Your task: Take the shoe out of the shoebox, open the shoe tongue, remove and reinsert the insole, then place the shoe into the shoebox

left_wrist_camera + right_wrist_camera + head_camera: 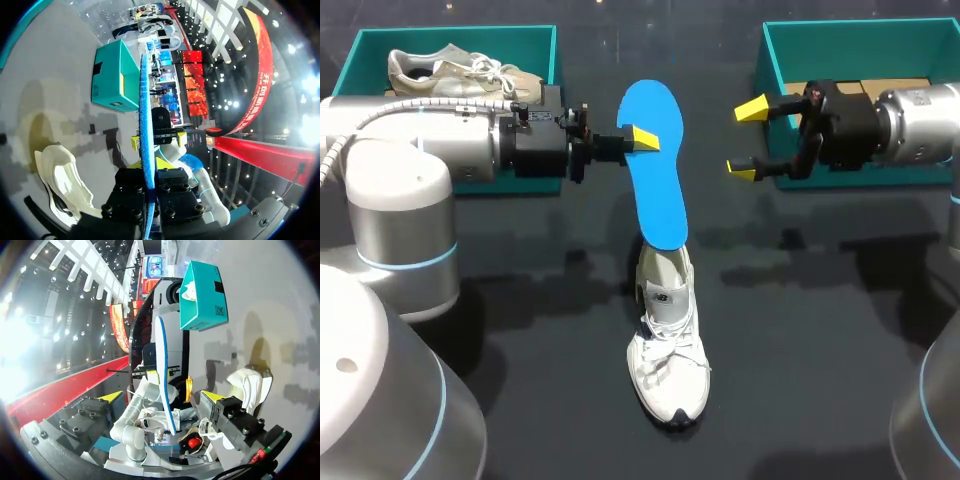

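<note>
A blue insole hangs over the middle of the table, with my left gripper shut on its edge near the wide end. Its narrow end is over the open collar of the white shoe, which stands on the table, toe toward the front. In the left wrist view the insole shows edge-on between my left gripper's fingers, with the shoe off to one side. My right gripper is open just right of the insole, holding nothing. In the right wrist view my right gripper faces the insole and the shoe.
A teal shoebox at the back left holds another light shoe. A second teal shoebox stands at the back right, behind my right arm. Dark bare tabletop lies on both sides of the white shoe.
</note>
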